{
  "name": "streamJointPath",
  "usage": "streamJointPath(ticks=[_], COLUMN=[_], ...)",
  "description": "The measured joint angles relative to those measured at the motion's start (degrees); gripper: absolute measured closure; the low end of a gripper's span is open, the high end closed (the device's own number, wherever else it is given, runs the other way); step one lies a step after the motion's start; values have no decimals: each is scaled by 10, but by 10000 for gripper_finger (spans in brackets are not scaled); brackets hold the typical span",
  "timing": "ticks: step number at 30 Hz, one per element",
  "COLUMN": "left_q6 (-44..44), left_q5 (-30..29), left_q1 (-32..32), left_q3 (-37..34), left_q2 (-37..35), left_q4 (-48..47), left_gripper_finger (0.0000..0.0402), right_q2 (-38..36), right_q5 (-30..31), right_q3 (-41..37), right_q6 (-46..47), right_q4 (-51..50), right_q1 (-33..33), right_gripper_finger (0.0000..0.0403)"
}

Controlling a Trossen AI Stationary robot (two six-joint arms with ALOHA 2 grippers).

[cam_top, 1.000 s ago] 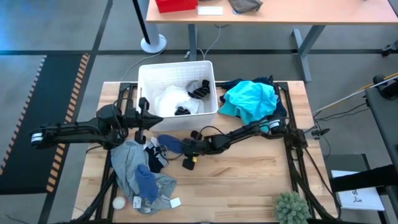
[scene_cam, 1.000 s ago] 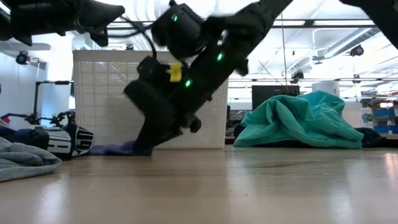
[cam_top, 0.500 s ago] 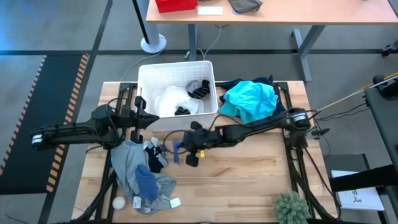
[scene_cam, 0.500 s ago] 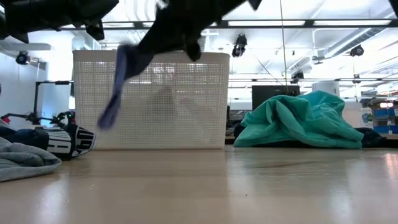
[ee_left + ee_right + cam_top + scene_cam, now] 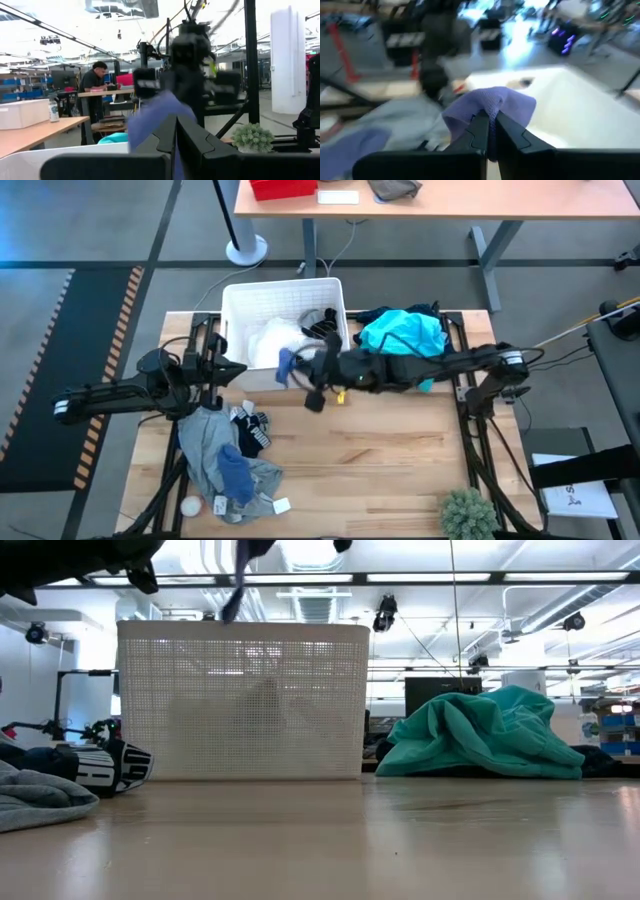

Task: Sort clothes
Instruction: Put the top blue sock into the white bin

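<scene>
Your right gripper (image 5: 296, 368) is clamped on a blue sock (image 5: 285, 365), held high at the white basket (image 5: 236, 302) rim so it clears the wall; left gripper (image 5: 222, 367) waits pinched together beside the basket

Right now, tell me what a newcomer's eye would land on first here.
The right gripper, shut on a blue-purple sock, hangs over the near edge of the white basket at the table's far side. Beside the basket lies a bright teal garment. The left gripper is shut and empty, waiting above a grey and blue clothes pile.
</scene>
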Motion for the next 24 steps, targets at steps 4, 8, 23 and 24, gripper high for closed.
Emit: streamJointPath(ticks=[4, 8, 23, 24], left_q6=[-3, -4, -33, -34], left_q5=[0, 0, 14, 27], left_q1=[0, 0, 0, 0], left_q3=[0, 0, 0, 0], left_q2=[0, 1, 12, 16], left_q4=[-3, -5, -22, -22], left_gripper_finger=[402, 402, 399, 396], right_q2=[5, 8, 10, 10], right_q5=[3, -10, -92, -94], right_q3=[25, 32, 33, 33], right_q6=[-19, -6, 70, 69], right_q4=[-3, -13, -111, -112], right_q1=[-39, -87, -188, -188], right_gripper_finger=[403, 403, 379, 366])
